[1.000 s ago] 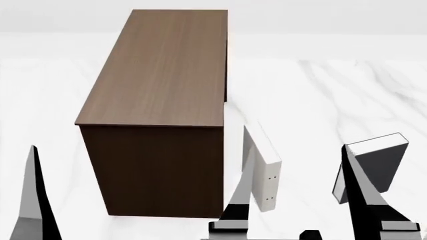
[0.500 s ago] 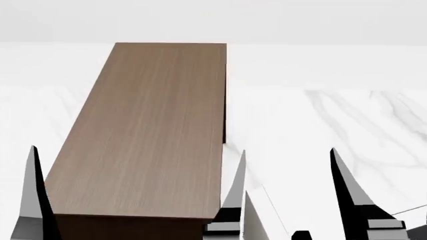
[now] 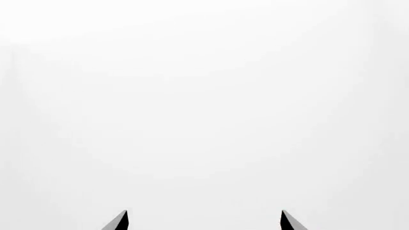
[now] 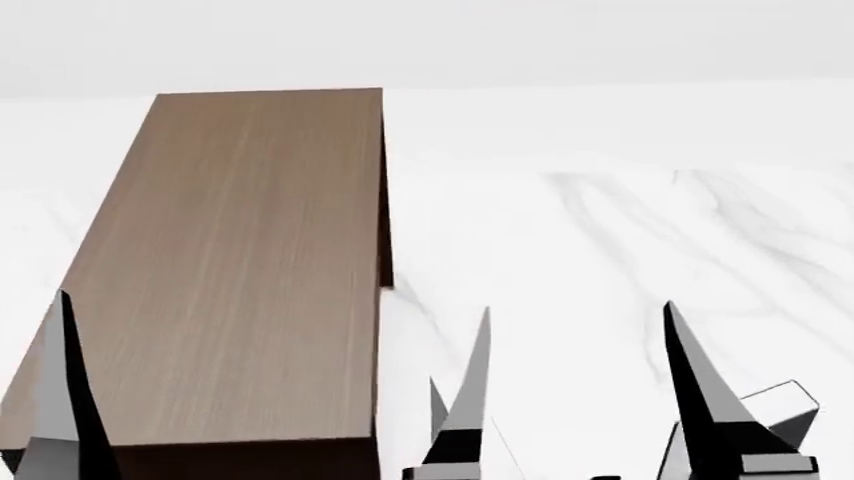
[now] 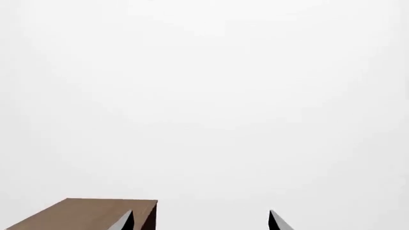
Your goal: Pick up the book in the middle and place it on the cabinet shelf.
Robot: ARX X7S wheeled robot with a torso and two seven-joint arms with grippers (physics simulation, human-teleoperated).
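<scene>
Brown wood grain fills the left of the head view: the cabinet shelf (image 4: 240,270), seen from above, its lighter flat top bare. Compared with the head view half a second earlier, the cabinet sits further left and the white marble counter (image 4: 601,260) takes up more of the right side; a full second earlier the camera looked lower, showing the cabinet's dark front and two books standing beside it. The view has thus swung up and rightward.

The book (image 4: 787,408), charcoal with white page edges, shows only as a corner at the lower right, just behind the right end effector (image 4: 574,400), whose two pointed fingers stand well apart with nothing between them. A pale sliver beside the inner finger may be one of the off-white books; too little shows to be sure. Of the left end effector (image 4: 60,400) the head view shows one finger only, but the left wrist view shows both tips spread and empty.

Judged from this, the pick has not begun: the book rests on the counter ungripped, and the right arm must come down to it.
</scene>
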